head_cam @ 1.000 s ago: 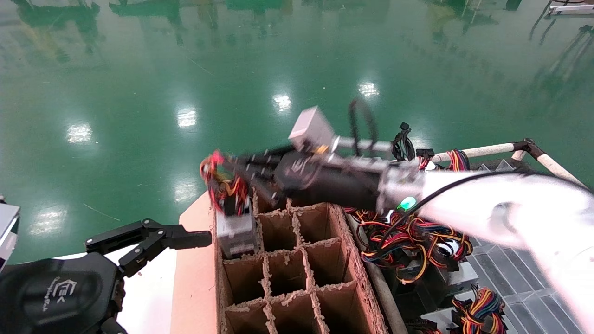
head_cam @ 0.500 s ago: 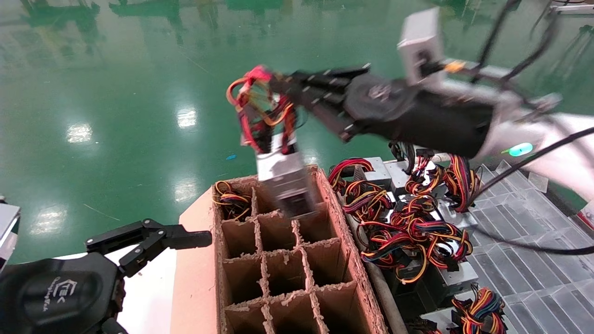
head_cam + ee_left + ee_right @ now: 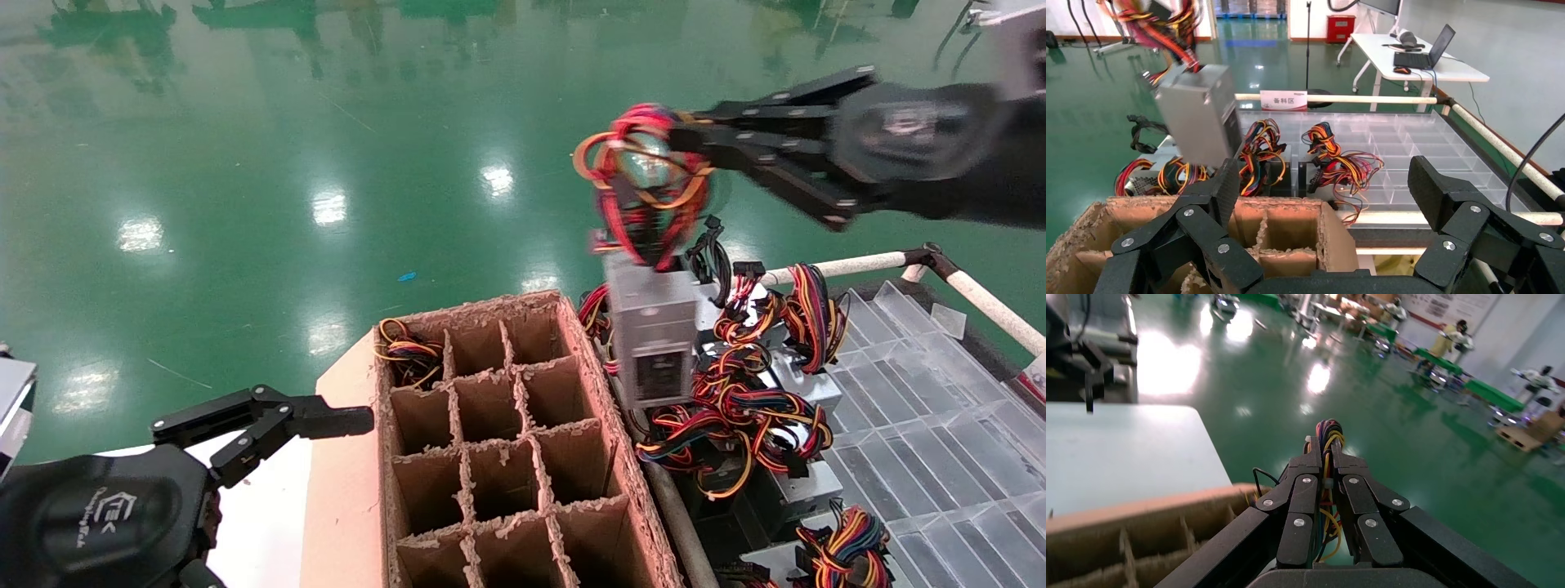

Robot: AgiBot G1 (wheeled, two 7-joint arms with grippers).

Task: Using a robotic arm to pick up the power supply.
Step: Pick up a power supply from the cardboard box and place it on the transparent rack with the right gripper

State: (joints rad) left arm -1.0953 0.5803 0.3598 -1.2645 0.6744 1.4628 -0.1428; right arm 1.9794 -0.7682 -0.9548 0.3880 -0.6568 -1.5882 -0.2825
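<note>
Up at the right of the head view, the right gripper (image 3: 682, 135) of the robotic arm (image 3: 940, 155) has its black fingers (image 3: 1315, 478) pressed together on the wire bundle (image 3: 645, 184) of the power supply (image 3: 654, 339). The right wrist view shows the red, yellow and orange wires pinched between the two fingers and poking out past their tips. The grey metal box hangs below the bundle in the air, roughly upright, just beside the far right edge of the cardboard box (image 3: 507, 441) and in front of the pile of other power supplies (image 3: 752, 408). That pile, with tangled coloured wires, lies on a clear plastic tray (image 3: 923, 408) to the right of the carton, framed by a white rail (image 3: 850, 265). The carton is split by cardboard dividers into cells; its far left cell holds a coil of wires (image 3: 404, 355). The left gripper (image 3: 327, 420) hovers low at the left, near the carton's left side, its fingers (image 3: 1211, 202) spread wide apart and holding nothing. Underneath everything lies a glossy green floor (image 3: 245, 163).
</note>
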